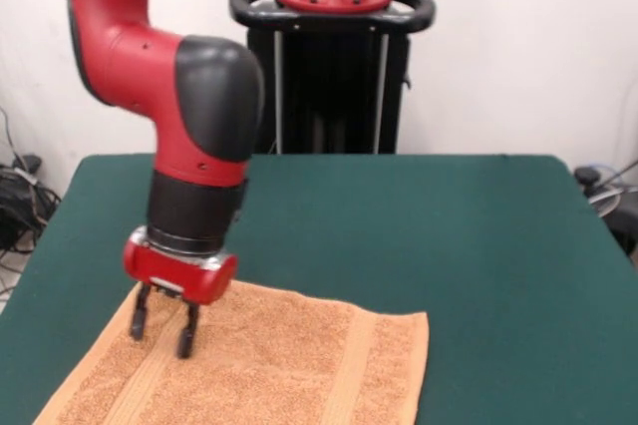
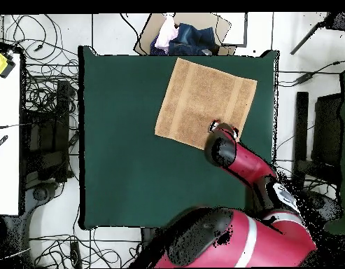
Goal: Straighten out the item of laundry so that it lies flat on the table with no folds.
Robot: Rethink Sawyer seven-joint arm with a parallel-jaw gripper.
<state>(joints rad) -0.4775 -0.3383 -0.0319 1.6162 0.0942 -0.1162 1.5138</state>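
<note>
Over the orange-tan terry towel [image 1: 269,370], near the corner of it that lies closest to the robot's pedestal [image 1: 329,56], the gripper [image 1: 162,326] points down at a clear tilt with its two black fingers [image 1: 186,331] parted by a modest gap; nothing sits between them, and their tips reach the pile of the cloth or stand just above it, which of the two I cannot tell. That towel lies spread flat with no fold showing, its flat woven bands running as straight stripes near two opposite sides. Seen from overhead, the towel [image 2: 205,104] is turned slightly askew to the surface [image 2: 133,161], and its edge farthest from the pedestal lies at the surface's far border, just beside a cardboard box [image 2: 192,31] of blue and pale cloth on the floor. Away from the towel, most of the dark green surface is bare felt, giving wide free room on the side away from the arm [image 2: 248,164] and toward the pedestal. Around the surface, black cables [image 2: 45,105] tangle over a pale floor, and a white bench [image 2: 7,126] stands well apart from the towel.
</note>
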